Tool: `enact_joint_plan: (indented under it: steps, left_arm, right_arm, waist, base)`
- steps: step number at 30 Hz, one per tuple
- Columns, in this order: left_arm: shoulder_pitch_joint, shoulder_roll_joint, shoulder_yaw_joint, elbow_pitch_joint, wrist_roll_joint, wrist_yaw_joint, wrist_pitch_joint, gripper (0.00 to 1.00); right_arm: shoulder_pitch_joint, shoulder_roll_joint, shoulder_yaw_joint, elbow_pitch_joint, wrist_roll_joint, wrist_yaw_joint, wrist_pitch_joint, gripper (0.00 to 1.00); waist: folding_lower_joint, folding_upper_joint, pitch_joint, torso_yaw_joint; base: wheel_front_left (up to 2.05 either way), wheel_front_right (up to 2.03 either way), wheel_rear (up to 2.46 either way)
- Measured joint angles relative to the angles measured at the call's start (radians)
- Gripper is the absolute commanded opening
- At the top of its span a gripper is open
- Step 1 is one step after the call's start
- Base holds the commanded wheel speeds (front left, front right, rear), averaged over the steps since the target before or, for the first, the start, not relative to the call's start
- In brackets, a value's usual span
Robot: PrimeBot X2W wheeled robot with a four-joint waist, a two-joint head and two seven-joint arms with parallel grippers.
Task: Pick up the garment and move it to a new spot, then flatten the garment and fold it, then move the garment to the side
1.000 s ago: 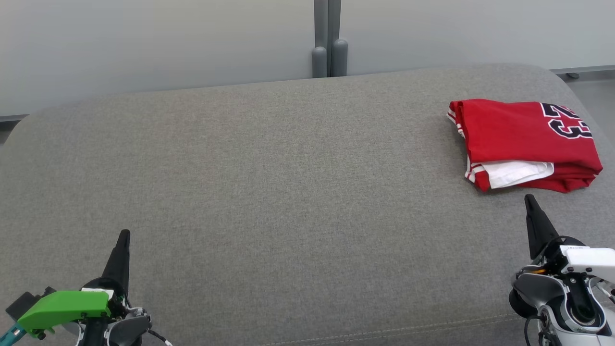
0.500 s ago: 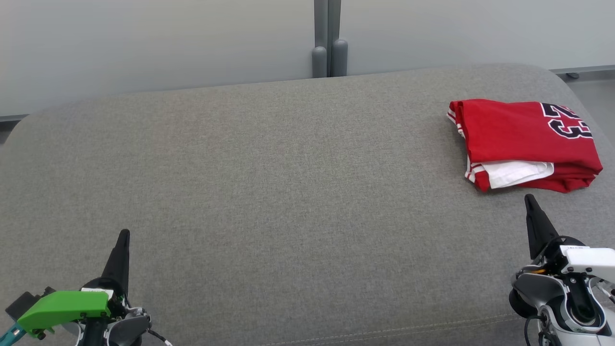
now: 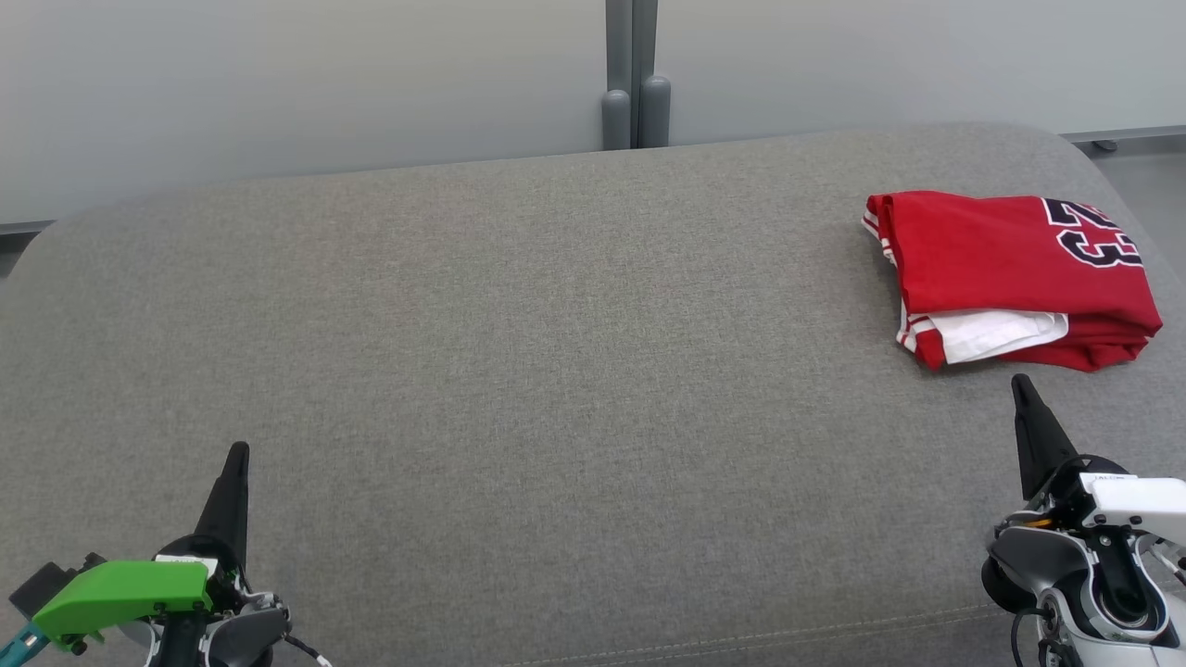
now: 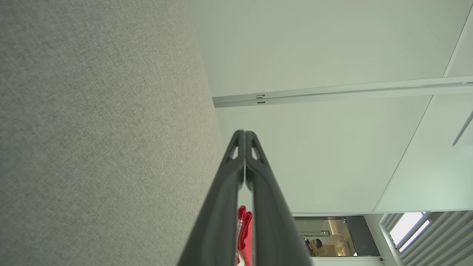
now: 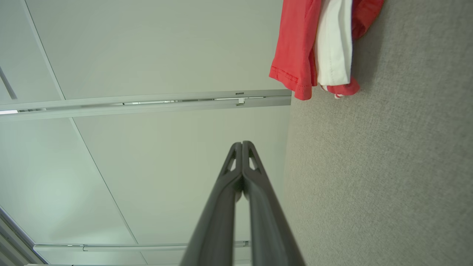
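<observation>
Head view: folded red garment point(image 3: 1010, 278), black numerals.

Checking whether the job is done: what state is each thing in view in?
red jersey: folded, lying at the far right of the grey cushion, touched by neither gripper.
left gripper: jaws shut, empty, over the cushion's near left.
right gripper: jaws shut, empty, just short of the jersey's near edge.

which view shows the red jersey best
The head view: the whole folded red jersey lies on the grey cushion, number partly showing. The right wrist view cuts it off, showing one end; the left wrist view gives a thin red sliver.
</observation>
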Motion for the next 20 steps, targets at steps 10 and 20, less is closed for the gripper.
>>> enact_joint_plan:
  steps: [10,20]
  left_arm:
    - [0.0,0.0,0.001,0.0,0.0,0.0,0.0,0.0]
    - [0.0,0.0,0.002,-0.001,0.0,0.0,0.0,0.0]
  right_arm:
    - [0.0,0.0,0.0,0.0,0.0,0.0,0.0,0.0]
    - [0.0,0.0,0.0,0.0,0.0,0.0,0.0,0.0]
  waist:
    - [0.0,0.0,0.0,0.0]
    - [0.0,0.0,0.0,0.0]
  base:
    - [0.0,0.0,0.0]
    - [0.0,0.0,0.0]
